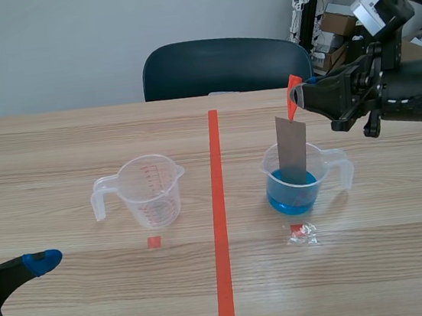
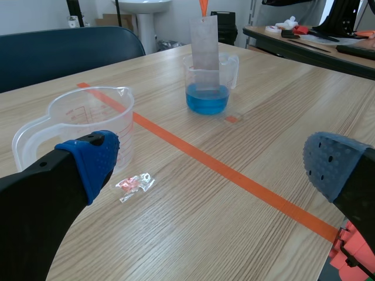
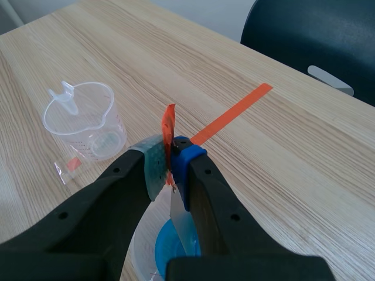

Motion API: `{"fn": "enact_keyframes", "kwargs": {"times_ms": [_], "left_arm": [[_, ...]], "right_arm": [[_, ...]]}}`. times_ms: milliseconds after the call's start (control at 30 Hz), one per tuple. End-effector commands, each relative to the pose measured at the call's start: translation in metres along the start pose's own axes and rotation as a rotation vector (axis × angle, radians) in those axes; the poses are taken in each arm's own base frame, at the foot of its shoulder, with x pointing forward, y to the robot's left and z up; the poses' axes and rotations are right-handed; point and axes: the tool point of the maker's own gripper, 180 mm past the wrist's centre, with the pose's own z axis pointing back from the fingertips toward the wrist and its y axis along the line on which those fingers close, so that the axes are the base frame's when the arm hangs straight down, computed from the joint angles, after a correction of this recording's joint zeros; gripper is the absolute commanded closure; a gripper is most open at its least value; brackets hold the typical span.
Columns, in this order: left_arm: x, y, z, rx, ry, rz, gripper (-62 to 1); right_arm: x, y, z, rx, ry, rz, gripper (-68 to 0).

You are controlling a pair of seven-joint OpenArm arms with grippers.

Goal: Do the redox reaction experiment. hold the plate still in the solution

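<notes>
Pale wood-grain table runs back to a plain grey wall, with a dark chair pushed in behind it. Directly above the beaker, the right gripper is clamped on the orange-tabbed top of the grey plate, which hangs upright with its lower end in the beaker's blue solution. A crumpled wrapper lies just in front of the beaker, an empty measuring cup stands across the orange tape line from it, and the left gripper sits well apart from it, spread wide and holding nothing.
</notes>
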Motion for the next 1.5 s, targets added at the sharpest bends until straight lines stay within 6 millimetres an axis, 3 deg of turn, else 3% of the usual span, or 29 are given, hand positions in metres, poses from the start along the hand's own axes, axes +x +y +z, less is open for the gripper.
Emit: {"fn": "enact_keyframes", "kwargs": {"times_ms": [0, 1467], "left_arm": [[0.0083, 0.0009, -0.0032, -0.006, -0.031, -0.009, -62.3], [0.0077, 0.0003, -0.0026, -0.005, -0.029, -0.007, -62.3]], "right_arm": [[0.0073, -0.003, 0.0012, -0.004, -0.015, 0.013, -0.4], [0.0043, -0.0027, 0.0011, -0.003, 0.002, 0.039, -0.4]]}}
